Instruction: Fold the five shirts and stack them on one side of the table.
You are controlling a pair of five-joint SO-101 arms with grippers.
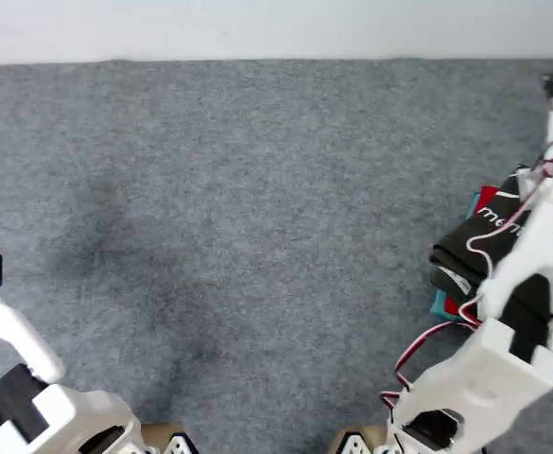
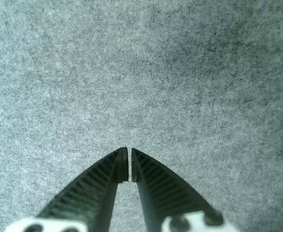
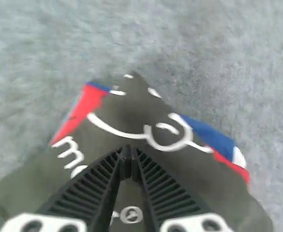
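Observation:
A stack of folded shirts [image 1: 475, 241] lies at the right edge of the table. A dark olive shirt [image 3: 131, 116] with white print lies on top. A red shirt [image 3: 83, 106] and a blue one [image 3: 209, 135] stick out from under it. My right gripper [image 3: 129, 150] is shut just over the olive shirt, and I see nothing pinched between its fingers. The right arm [image 1: 531, 274] covers part of the stack from above. My left gripper [image 2: 129, 151] is shut and empty above bare grey felt. Its arm [image 1: 11, 331] is at the near left corner.
Grey felt covers the table [image 1: 257, 189] from the middle to the left. A white wall runs along the far edge [image 1: 257, 38]. Red and black cables [image 1: 427, 345] hang from the right arm near the stack.

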